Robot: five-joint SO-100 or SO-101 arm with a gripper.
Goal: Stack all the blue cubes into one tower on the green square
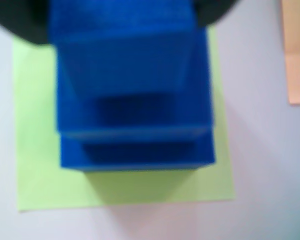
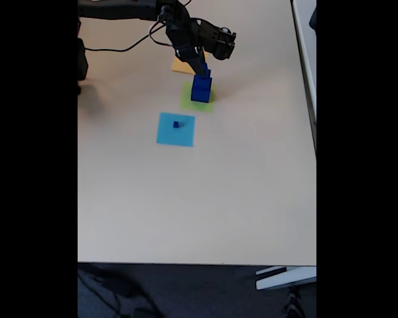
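Observation:
A tower of blue cubes [image 1: 135, 100] stands on the green square [image 1: 35, 150]. In the blurred wrist view the largest cube [image 1: 137, 152] is at the bottom, a slightly smaller one [image 1: 135, 75] sits on it, and a third [image 1: 122, 15] is on top. My gripper [image 1: 122, 25] is shut on this top cube, with dark fingers [image 1: 20, 20] at either side. In the fixed view the gripper [image 2: 203, 69] hangs right over the tower [image 2: 201, 89] on the green square [image 2: 189, 101]. A tiny blue cube [image 2: 176, 124] rests apart on the light-blue square [image 2: 176, 132].
An orange square [image 2: 181, 65] lies just behind the green one, partly under the arm; its edge also shows in the wrist view as the orange square [image 1: 297, 50]. The arm reaches in from the top left. A cable [image 2: 119, 48] runs across the table there.

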